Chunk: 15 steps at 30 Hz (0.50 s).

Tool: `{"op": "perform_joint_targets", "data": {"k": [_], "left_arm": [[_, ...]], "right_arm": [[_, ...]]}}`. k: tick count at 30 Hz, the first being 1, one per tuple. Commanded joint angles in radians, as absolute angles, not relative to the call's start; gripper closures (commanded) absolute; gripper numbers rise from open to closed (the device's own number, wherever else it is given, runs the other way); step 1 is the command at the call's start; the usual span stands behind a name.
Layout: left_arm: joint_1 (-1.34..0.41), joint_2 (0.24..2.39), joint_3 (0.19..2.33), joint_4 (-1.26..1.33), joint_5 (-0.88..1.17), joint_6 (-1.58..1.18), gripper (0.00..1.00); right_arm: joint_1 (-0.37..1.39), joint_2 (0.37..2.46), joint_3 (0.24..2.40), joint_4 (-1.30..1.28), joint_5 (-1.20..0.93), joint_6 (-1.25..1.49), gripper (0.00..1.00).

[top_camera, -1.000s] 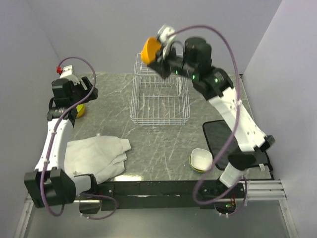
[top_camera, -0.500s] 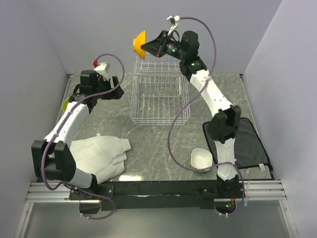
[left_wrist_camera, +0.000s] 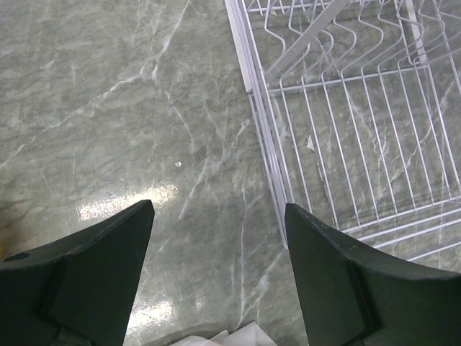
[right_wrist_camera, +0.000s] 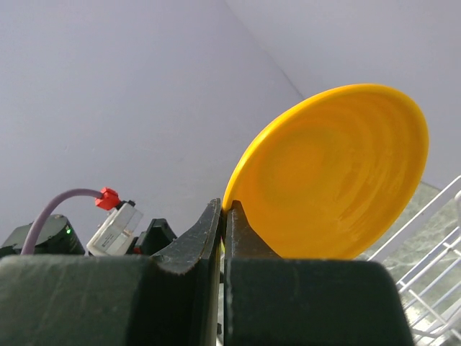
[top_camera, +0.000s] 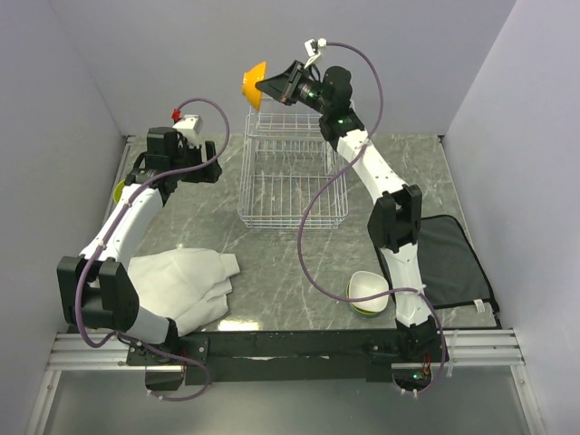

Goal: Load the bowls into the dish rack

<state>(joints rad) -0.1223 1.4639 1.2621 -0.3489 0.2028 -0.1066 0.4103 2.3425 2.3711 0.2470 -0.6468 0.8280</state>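
Orange bowl [top_camera: 255, 82] held high by the far end of the white wire dish rack [top_camera: 290, 195]; I see no bowl loaded yet.
My right gripper [right_wrist_camera: 222, 210] is clamped on its rim. My left gripper [left_wrist_camera: 220, 216] hangs apart and empty above the desk [left_wrist_camera: 108, 108], beside the rack. A stack of bowls [top_camera: 369, 292] and a lime bowl [top_camera: 119, 191] wait on the desk.

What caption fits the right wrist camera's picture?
Right gripper pinching an orange bowl by its rim, dish rack wires peeking in at the corner.
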Motion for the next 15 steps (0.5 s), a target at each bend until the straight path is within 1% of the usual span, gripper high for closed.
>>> {"op": "perform_joint_targets", "data": {"k": [1, 8, 15], "left_arm": [[-0.123, 1.456, 1.270, -0.314, 0.193, -0.094, 0.20], [-0.123, 1.471, 1.284, -0.304, 0.187, -0.089, 0.20], [-0.126, 1.477, 1.305, -0.304, 0.183, -0.098, 0.20]], "right_arm": [[0.397, 2.321, 2.445, 0.281, -0.614, 0.784, 1.00], [0.383, 2.312, 2.411, 0.207, -0.649, 0.749, 1.00], [0.377, 2.342, 2.415, 0.189, -0.669, 0.727, 1.00]]}}
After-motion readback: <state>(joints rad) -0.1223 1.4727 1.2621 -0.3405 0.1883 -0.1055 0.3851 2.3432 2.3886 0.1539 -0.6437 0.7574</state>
